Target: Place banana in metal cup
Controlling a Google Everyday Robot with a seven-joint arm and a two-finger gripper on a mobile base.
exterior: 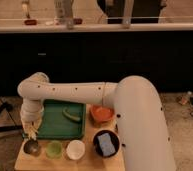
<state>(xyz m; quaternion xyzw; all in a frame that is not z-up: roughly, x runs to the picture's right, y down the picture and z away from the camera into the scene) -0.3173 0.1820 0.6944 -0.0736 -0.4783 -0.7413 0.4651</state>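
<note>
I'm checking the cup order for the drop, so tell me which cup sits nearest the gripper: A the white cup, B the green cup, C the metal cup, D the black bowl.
C: the gripper, shut on the banana, hangs right above the metal cup at the row's left end; the green cup and white cup lie further right.

Behind my table (70, 161) runs a long dark counter front (105, 60), its pale top edge (100, 26) carrying a few blurred items I cannot make out. The floor (182, 117) is mottled grey-brown, with some small clutter at the far right. A dark stand's legs (1, 117) show at the left. The light is dim and warm.
</note>
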